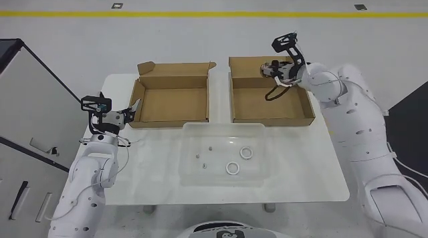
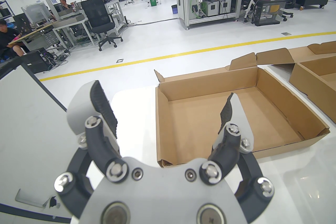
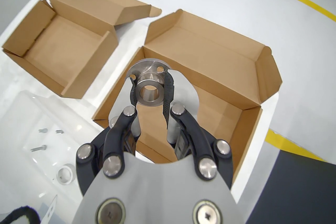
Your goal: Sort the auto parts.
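The right gripper [image 3: 149, 76] pinches a metal flanged bushing [image 3: 148, 93] by its hub, above the far part of the right cardboard box [image 1: 306, 104]. To do this well, it should probably come down close to the box floor before the jaws part, so the bushing neither bounces nor rolls. The left gripper [image 2: 162, 97] hangs spread just left of the left cardboard box [image 1: 170, 104]. Count: two boxes and one clear tray [image 1: 221, 128], which holds two white rings [image 1: 247, 152] and three small bolts [image 1: 204, 165].
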You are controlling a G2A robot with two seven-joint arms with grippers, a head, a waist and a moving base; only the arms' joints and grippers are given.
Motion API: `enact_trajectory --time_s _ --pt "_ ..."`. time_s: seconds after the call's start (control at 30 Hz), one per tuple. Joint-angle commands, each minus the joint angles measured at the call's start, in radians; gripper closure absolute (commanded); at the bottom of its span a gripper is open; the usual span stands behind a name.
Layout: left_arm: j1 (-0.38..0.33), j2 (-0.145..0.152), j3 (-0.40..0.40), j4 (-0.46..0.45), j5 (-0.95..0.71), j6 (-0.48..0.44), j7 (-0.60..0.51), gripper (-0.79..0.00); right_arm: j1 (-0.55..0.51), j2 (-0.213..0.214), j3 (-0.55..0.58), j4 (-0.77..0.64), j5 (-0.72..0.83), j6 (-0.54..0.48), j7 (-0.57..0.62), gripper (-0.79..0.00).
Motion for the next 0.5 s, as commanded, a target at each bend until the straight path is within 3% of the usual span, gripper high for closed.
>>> enact_trajectory --time_s 0.0,0.47 --pt "0.0 0.0 0.0 0.0 0.0 0.0 0.0 -0.785 0.01 -0.001 -0.016 0.034 -0.034 0.002 0.001 0.0" --pt "0.0 0.0 0.0 0.0 0.0 0.0 0.0 -0.785 0.027 0.0 -0.05 0.152 -0.118 0.007 0.073 0.0"
